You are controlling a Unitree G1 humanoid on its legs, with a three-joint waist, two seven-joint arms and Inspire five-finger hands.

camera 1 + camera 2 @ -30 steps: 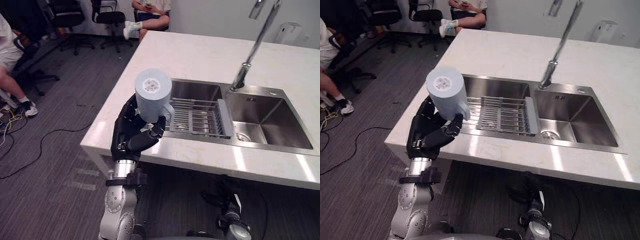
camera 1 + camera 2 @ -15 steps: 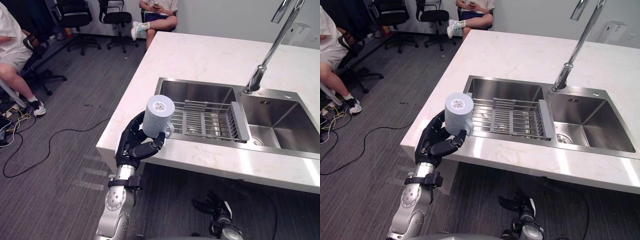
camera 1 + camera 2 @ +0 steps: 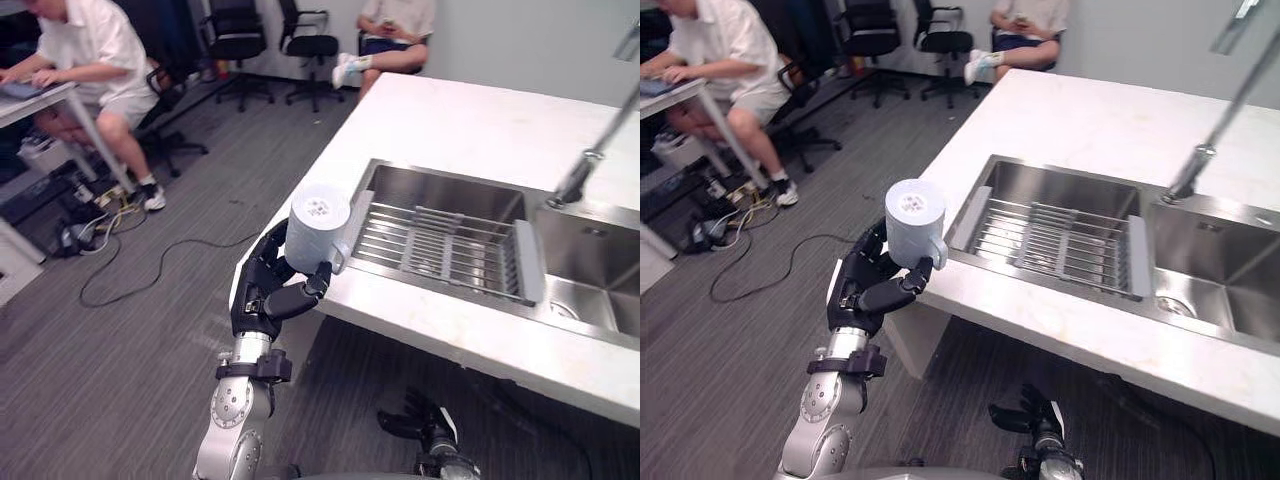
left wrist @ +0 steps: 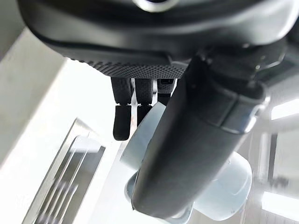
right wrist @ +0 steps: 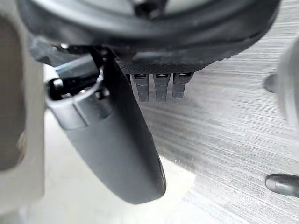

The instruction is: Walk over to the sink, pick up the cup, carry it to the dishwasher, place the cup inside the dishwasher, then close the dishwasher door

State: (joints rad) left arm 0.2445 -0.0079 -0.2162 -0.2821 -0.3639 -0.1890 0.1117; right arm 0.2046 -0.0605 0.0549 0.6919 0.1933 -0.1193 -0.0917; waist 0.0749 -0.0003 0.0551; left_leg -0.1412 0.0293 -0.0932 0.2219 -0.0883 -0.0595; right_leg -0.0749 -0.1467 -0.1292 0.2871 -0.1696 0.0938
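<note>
far left of the sink (image 3: 440, 200), way out across the grey carpet (image 3: 120, 380), a person in a white shirt (image 3: 95, 50) sits bent over a desk (image 3: 30, 100). further back from the sink there are a couple of black office chairs (image 3: 235, 25), and a second person (image 3: 395, 25) sits beyond the far end of the counter.

closer in, just left of the sink, is the left hand (image 3: 262, 295), raised off the near left corner of the white counter (image 3: 470, 125). it's wrapped around the cup (image 3: 318, 225), fingers curled round the back and the thumb across the front by the handle. so the cup is up in the air in that hand, not in the sink and not sitting on the counter, just left of the sink's left rim. it's a pale blue-grey mug, and its flat round end faces up at the head camera. the left wrist view shows the same grip from close up, with the thumb lying across the mug's body.

the sink itself is a steel double basin. a wire rack (image 3: 450, 250) spans the left basin, and the faucet (image 3: 590, 160) rises from behind the divider, toward the right side.

the right hand (image 5: 154, 46) hangs low below the sink's front edge, over the carpet, fingers loose and straight, nothing in it.
</note>
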